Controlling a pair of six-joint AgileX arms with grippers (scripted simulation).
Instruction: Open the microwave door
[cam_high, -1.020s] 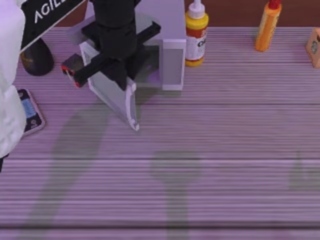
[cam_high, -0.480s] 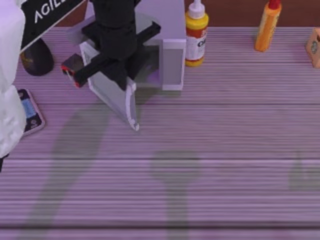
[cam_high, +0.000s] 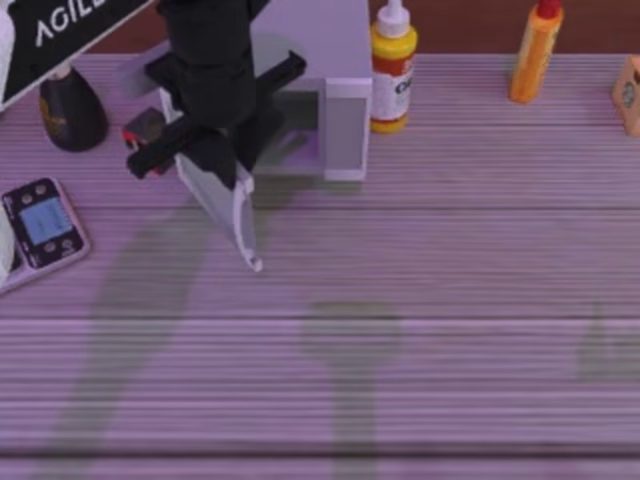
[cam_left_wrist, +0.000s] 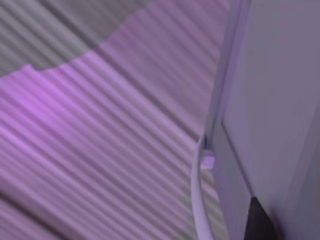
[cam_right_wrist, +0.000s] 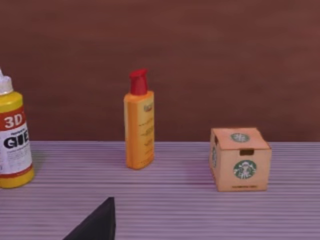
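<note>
The microwave (cam_high: 320, 70) stands at the far edge of the counter (cam_high: 450, 300), toward the left half of the top view, with its control strip (cam_high: 345, 130) facing the near side. The microwave door (cam_high: 215, 195) is swung well out from the front, hinged at the left, its free edge with the curved handle (cam_high: 248, 225) pointing toward the near side of the counter. The cavity (cam_high: 295, 140) is exposed.

My left end effector (cam_high: 205, 150) sits directly over the door's upper edge, close to the handle side. Its fingers are hidden under the arm in the top view, and the left wrist view shows only the door panel (cam_left_wrist: 270, 90), the handle (cam_left_wrist: 197, 200) and the counter, so I cannot tell whether they are spread or pinching the door. My right arm is parked out of the top view; its wrist camera looks at the yellow glue bottle (cam_right_wrist: 12, 145), the orange bottle (cam_right_wrist: 138, 122) and the small cardboard box (cam_right_wrist: 240, 160).

Step in hand, as I judge it: the opening swing, late stage. The door looks more than halfway to fully open.

Next move calls for:
1. Carry the door outward on an arc about the hinge, not a straight pull.
2. Keep clear of the dark bottle (cam_high: 72, 112) and the digital scale (cam_high: 42, 222) on the left.
3. Avoid dragging the microwave body.
</note>
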